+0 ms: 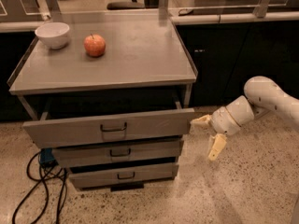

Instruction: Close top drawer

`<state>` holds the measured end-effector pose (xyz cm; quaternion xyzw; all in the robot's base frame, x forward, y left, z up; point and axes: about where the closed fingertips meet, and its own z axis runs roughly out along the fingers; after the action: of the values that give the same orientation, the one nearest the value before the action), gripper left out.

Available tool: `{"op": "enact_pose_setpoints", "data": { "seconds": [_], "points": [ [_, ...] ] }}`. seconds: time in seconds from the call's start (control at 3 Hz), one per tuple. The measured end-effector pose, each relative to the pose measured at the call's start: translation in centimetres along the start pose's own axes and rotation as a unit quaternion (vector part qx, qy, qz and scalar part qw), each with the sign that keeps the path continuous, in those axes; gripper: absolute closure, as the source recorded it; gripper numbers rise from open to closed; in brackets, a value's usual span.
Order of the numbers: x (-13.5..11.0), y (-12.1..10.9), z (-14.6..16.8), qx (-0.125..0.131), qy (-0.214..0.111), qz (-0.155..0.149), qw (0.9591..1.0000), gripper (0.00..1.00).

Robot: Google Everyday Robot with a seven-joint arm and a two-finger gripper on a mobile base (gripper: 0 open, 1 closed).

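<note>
The top drawer [110,127] is grey with a wide flat front and a small black handle [113,127]. It stands pulled out from the grey cabinet, its right end tilted slightly up. My gripper [208,135] is at the right of the drawer front, open, with one finger [201,121] close to the front's right edge and the other finger [215,148] hanging lower. It holds nothing.
Two narrower drawers [117,151] sit below, slightly out. On the cabinet top [140,55] stand a white bowl [53,34] and a red apple [95,45]. Black cables [39,183] lie on the speckled floor at the left. Dark cabinets [233,55] stand behind.
</note>
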<state>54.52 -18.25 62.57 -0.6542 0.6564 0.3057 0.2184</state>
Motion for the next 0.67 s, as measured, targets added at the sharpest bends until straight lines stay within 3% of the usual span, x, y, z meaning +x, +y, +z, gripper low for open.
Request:
{"op": "enact_pose_setpoints", "data": {
  "seconds": [0.33,0.67],
  "points": [
    [0.5,-2.5,-0.4,0.004,-0.012,0.009,0.9999,0.00],
    [-0.5,-6.9,-0.7,-0.012,-0.026,-0.002,0.9996,0.00]
  ]
}}
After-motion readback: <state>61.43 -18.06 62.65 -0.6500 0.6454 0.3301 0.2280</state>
